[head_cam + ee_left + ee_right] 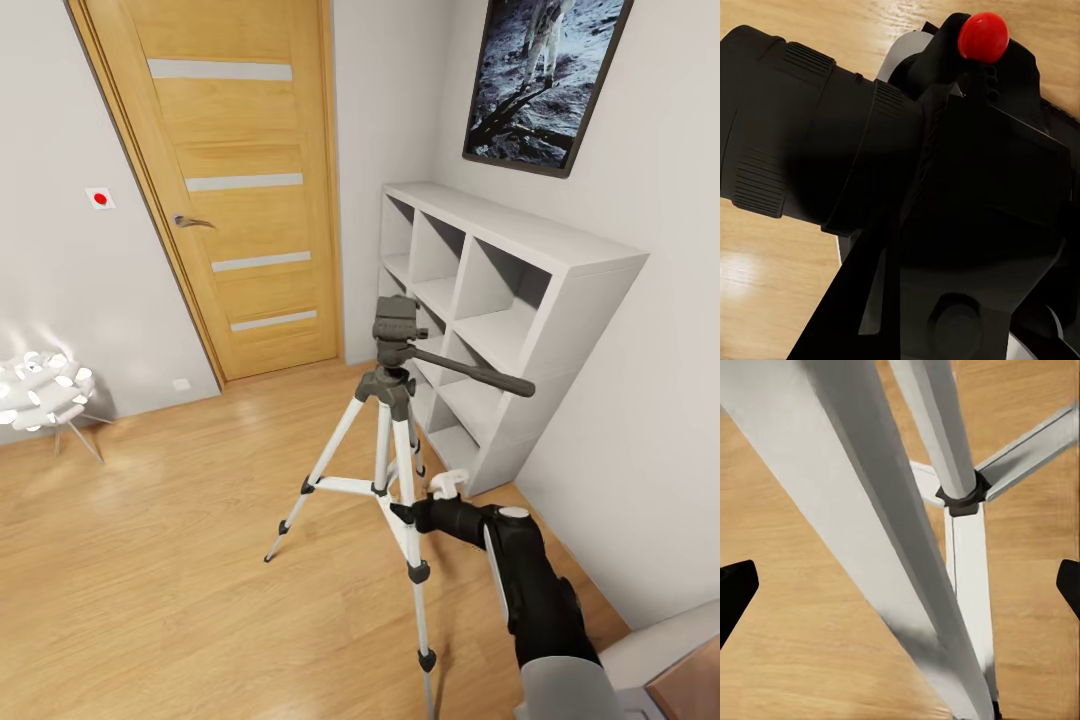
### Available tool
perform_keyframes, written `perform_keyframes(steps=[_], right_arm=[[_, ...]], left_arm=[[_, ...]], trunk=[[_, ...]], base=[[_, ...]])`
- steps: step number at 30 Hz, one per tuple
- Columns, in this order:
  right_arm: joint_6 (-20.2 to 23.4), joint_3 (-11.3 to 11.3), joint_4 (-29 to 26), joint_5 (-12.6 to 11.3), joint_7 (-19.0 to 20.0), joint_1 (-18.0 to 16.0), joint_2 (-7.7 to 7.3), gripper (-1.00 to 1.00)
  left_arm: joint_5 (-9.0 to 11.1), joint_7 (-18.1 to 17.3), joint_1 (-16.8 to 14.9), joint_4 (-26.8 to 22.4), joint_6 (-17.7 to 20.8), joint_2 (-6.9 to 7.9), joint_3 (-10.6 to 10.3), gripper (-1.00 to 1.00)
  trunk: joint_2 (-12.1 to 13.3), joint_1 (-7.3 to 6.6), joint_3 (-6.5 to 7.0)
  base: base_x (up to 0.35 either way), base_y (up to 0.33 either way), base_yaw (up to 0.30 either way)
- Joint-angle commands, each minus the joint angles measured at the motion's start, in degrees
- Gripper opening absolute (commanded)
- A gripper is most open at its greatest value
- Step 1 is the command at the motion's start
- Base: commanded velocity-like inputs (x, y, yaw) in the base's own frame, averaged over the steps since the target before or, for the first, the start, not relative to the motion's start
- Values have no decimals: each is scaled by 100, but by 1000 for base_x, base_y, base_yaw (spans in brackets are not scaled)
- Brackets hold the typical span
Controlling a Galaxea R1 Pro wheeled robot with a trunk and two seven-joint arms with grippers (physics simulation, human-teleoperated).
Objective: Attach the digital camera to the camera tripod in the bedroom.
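Home room, wooden door [235,190], plank floor [150,560], white cube shelf [490,320], framed wall picture [540,75]

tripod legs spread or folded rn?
Spread. The camera tripod stands upright on the wood floor, its three legs splayed apart and braced from the centre column.

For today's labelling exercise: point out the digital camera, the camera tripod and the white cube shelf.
digital camera [975,187], left wrist view, on its black body.
camera tripod [397,345], head view, on its dark grey head.
white cube shelf [520,235], head view, on its top panel.
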Motion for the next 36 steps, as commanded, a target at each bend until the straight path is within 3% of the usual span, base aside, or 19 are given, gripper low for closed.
perform_keyframes(steps=[1, 4, 5, 9, 14, 25, 36], right_arm=[[16, -17, -75, 59, 60, -6, 8, 100], [20, 15, -421, 56, 68, -6, 8, 100], [26, 225, -734, 58, 64, -6, 8, 100], [30, 474, -877, 59, 32, -6, 8, 100], [63, 602, -855, 39, -18, -14, 8, 100], [431, 621, -714, 53, -505, -715, 8, 100], [510, 621, -690, 58, -540, -793, 8, 100]], left_arm=[[38, 18, -2, -4, -12, 2, -48, -100], [37, 16, -2, -4, -12, 1, -48, -100], [39, 16, -2, -4, -12, 3, -47, -100], [39, 17, -2, -4, -12, 3, -45, -100], [38, 15, -2, -4, -12, 3, -47, -100], [40, 14, -2, -4, -12, 3, -48, -100], [35, 13, -2, -4, -12, 3, -48, -100]], trunk=[[-10, 3, -10], [-10, 3, -10], [-10, 3, -10], [-10, 3, -10], [-10, 3, -10], [-10, 3, -10], [-10, 3, -10]], base=[[0, 0, 0], [0, 0, 0], [0, 0, 0], [0, 0, 0], [0, 0, 0], [0, 0, 0], [0, 0, 0]])
